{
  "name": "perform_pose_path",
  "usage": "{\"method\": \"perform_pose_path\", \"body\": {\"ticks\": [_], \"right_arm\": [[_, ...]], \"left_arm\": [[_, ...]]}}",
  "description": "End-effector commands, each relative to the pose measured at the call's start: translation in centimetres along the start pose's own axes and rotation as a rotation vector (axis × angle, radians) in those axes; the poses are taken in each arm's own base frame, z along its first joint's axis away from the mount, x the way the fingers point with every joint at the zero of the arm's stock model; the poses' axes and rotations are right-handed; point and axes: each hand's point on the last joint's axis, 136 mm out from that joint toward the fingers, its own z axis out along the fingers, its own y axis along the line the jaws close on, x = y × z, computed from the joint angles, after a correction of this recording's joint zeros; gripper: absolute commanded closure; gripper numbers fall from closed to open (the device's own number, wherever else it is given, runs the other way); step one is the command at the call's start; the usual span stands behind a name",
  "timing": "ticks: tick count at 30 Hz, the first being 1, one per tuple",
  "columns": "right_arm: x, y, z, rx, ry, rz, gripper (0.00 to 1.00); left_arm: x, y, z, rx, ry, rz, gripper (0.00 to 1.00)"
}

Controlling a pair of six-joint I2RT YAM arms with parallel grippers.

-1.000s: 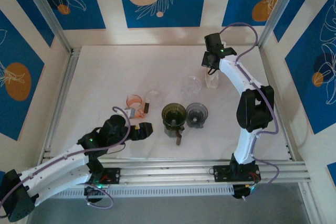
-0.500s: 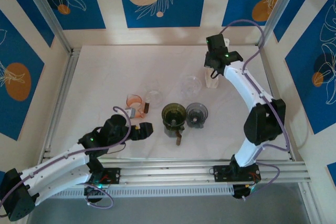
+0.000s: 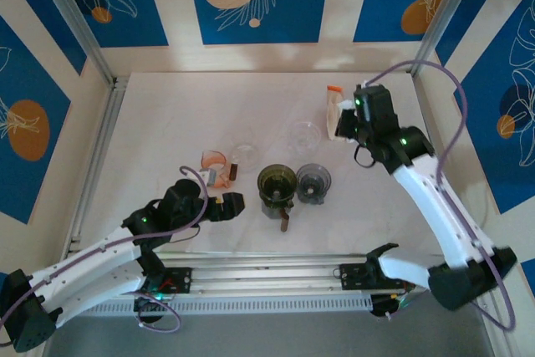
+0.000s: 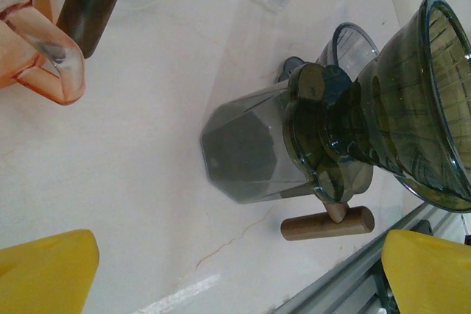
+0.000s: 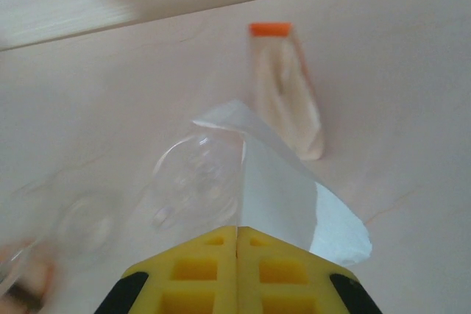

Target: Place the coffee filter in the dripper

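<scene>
2 arms, the left arm (image 3: 100, 257) and the right arm (image 3: 439, 206), have white link shells joined by black joint housings. A lilac cable (image 3: 457, 98) loops along each, and small green lights (image 3: 144, 223) glow on the joints. The left end effector (image 3: 227, 204) and right end effector (image 3: 341, 123) are black with yellow fingers (image 4: 430, 266). The right one's pads (image 5: 210, 284) carry square recesses.

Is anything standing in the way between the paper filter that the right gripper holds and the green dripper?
Yes. A clear glass cup and a grey cup stand on the table between the filter, pinched in the right gripper, and the green dripper. A raised path would probably pass above them.
</scene>
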Motion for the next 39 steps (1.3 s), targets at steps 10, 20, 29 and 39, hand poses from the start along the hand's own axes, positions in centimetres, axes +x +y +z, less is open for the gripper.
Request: {"method": "perform_pose_path", "body": {"ticks": [10, 20, 29, 39], "right_arm": [[10.9, 8.2, -11.1, -0.42, 0.468, -0.214, 1.0], [13.4, 10.4, -9.4, -0.321, 0.623, -0.373, 1.0], [12.9, 10.4, -8.6, -0.228, 0.625, -0.432, 1.0], [12.9, 11.4, -6.9, -0.163, 0.639, -0.563, 1.0]], "left_arm": [[0.2, -0.2, -0.7, 0.006, 0.022, 0.019, 0.01], [1.0, -0.3, -0.3, 0.009, 0.069, 0.016, 0.01], [1.2, -0.6, -0.2, 0.029, 0.079, 0.012, 0.01], [1.1, -1.2, 0.1, 0.055, 0.088, 0.013, 0.01]]}}
